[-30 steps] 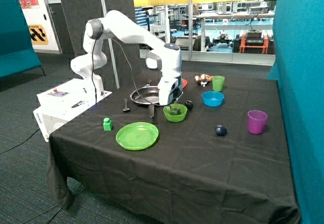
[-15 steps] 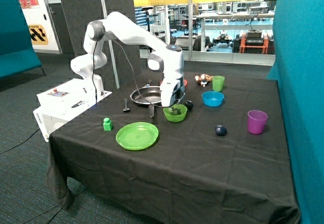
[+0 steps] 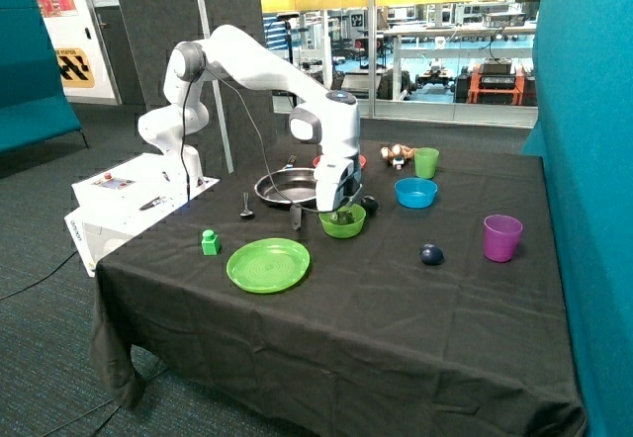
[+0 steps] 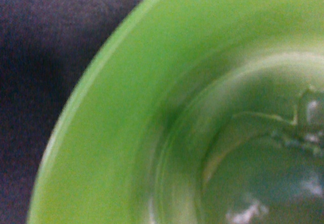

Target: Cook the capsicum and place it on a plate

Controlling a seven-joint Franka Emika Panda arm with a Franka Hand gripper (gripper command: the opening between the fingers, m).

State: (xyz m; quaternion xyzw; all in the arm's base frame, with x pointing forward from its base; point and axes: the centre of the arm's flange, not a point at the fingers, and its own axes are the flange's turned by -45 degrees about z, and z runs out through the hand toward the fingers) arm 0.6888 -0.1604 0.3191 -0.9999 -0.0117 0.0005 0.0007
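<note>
The capsicum (image 3: 345, 218) is a small dark green lump lying in a light green bowl (image 3: 343, 226) near the middle of the black table. My gripper (image 3: 339, 208) hangs straight down, its tip inside the bowl right over the capsicum. The wrist view is filled by the bowl's rim and inner wall (image 4: 126, 107), with the dark green capsicum (image 4: 263, 173) close below. The red-orange plate (image 3: 359, 162) shows only as a sliver behind the arm, beyond the frying pan (image 3: 285, 188).
A large bright green plate (image 3: 268, 264) and a light green cube (image 3: 210, 242) lie toward the front. Dark blue balls (image 3: 431, 254) (image 3: 369, 203), a blue bowl (image 3: 415, 192), a purple cup (image 3: 501, 237), a green cup (image 3: 426, 162) and a spoon (image 3: 246, 208) stand around.
The gripper has shifted slightly and come down a little at the green bowl, above the capsicum.
</note>
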